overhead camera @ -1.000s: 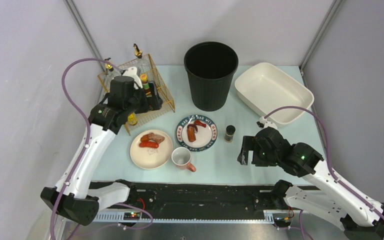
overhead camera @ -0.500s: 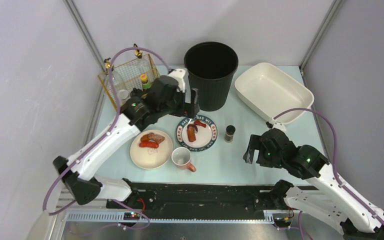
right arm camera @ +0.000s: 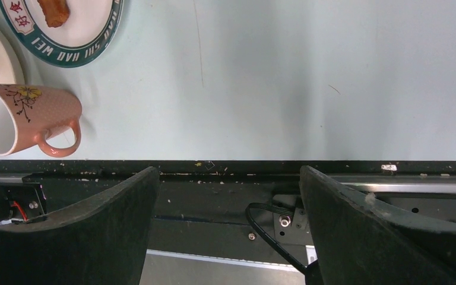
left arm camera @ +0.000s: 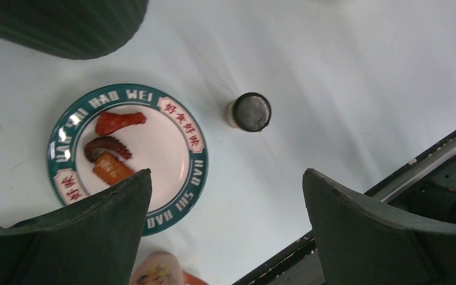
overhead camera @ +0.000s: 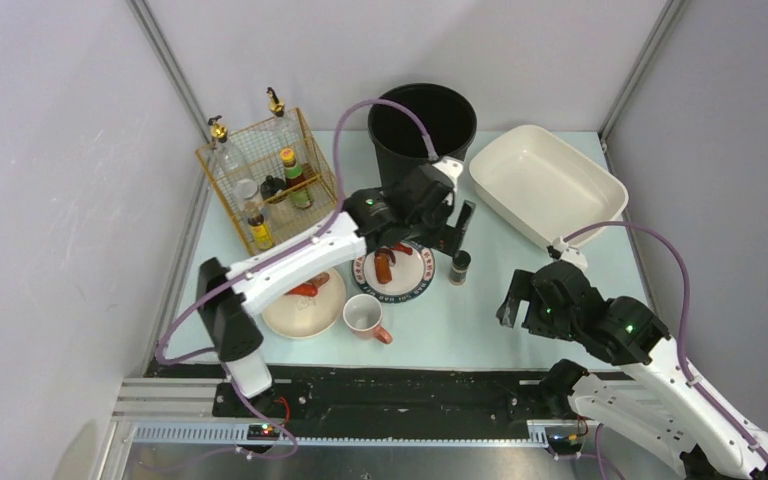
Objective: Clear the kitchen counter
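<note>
The kitchen counter [overhead camera: 470,325] is pale mint with a black front rail. On it lie a green-rimmed plate [overhead camera: 415,288] with sausage pieces, a cream plate [overhead camera: 290,318] with food, a pink mug [overhead camera: 365,318] standing upright and a small black-lidded spice jar [overhead camera: 459,266]. My left gripper [overhead camera: 452,232] hovers open above the counter between the green-rimmed plate [left arm camera: 127,94] and the jar [left arm camera: 250,111], holding nothing. My right gripper [overhead camera: 516,304] hangs open and empty over the counter, right of the mug [right arm camera: 21,116].
A black bin [overhead camera: 422,140] stands at the back centre, and to its right is a white basin [overhead camera: 600,190]. A wire basket [overhead camera: 270,180] with bottles sits at the back left. The black rail [right arm camera: 225,169] runs in front of my right gripper.
My left arm has swung from the wire basket rightward across the counter to above the green-rimmed plate and jar. My right arm has drifted slightly right. Both grippers stayed open.
</note>
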Action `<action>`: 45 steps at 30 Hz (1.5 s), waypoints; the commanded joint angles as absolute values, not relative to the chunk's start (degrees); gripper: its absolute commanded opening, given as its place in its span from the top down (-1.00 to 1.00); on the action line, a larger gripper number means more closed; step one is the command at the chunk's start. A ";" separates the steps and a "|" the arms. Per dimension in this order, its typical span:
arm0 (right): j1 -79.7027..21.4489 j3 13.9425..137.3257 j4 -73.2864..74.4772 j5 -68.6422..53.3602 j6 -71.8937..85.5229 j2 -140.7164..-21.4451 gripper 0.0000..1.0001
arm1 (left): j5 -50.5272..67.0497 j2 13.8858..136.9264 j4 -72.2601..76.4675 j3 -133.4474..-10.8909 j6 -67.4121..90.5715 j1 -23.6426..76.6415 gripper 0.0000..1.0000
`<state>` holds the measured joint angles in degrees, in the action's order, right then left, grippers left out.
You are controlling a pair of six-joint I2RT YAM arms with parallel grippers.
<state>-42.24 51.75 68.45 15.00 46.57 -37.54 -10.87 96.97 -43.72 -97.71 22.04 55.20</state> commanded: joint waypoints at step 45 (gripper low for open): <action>-41.73 50.87 68.50 15.23 46.23 -36.21 -0.84 | -17.99 122.07 -42.80 -111.30 31.05 60.99 -0.27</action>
<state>-41.87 51.09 69.12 14.70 46.44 -37.01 -16.38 121.75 -43.90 -108.07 30.04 60.47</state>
